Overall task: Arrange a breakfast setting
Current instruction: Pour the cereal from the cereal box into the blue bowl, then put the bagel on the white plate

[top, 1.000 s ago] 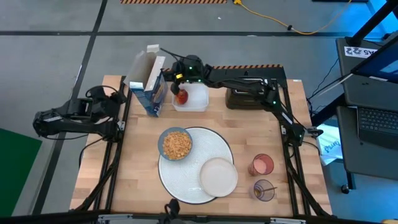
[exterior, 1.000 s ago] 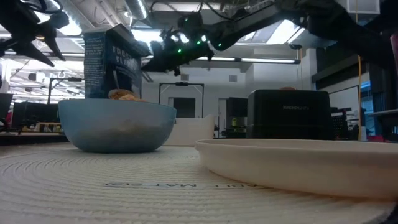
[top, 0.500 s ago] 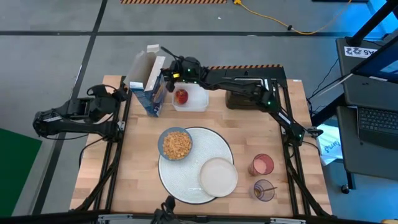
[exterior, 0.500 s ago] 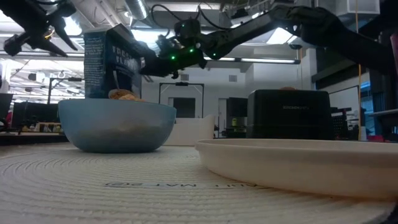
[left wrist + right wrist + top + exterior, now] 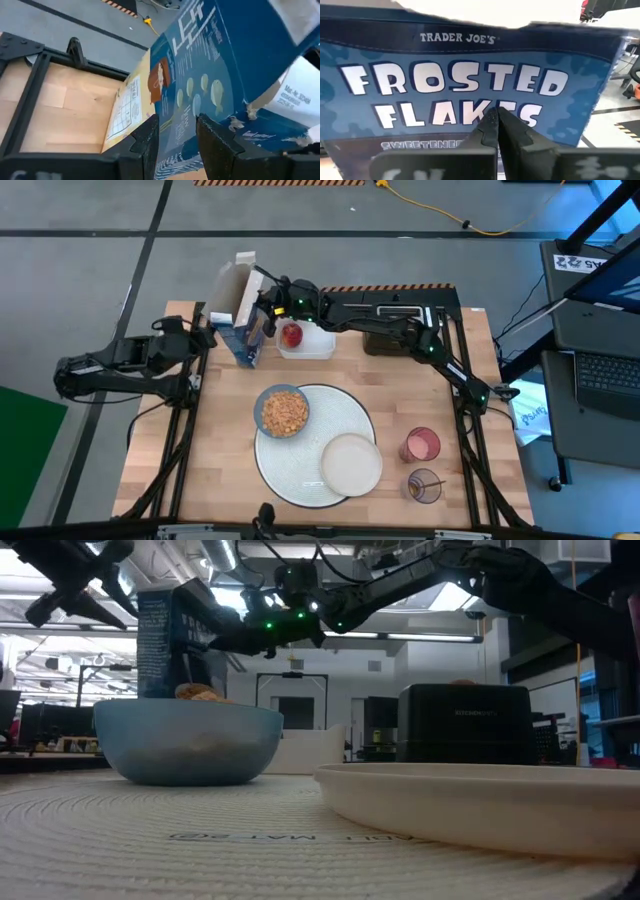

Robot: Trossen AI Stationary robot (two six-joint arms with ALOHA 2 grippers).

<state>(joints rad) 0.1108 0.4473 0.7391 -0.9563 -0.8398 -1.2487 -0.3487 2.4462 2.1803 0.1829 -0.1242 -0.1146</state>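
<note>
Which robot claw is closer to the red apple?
Right. The right claw hovers just beside the red apple, facing the cereal box. The left claw is on the box's far side.

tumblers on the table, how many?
2. Both at the table's right edge, beside the white mat: pink tumbler, and purple tumbler nearer the front edge. None seem hidden.

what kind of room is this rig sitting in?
Probably a robotics lab or open workshop, not a kitchen: grey concrete floor with a loose yellow cable, a laptop on a side bench, and ceiling strip lights over a large open hall.
</note>
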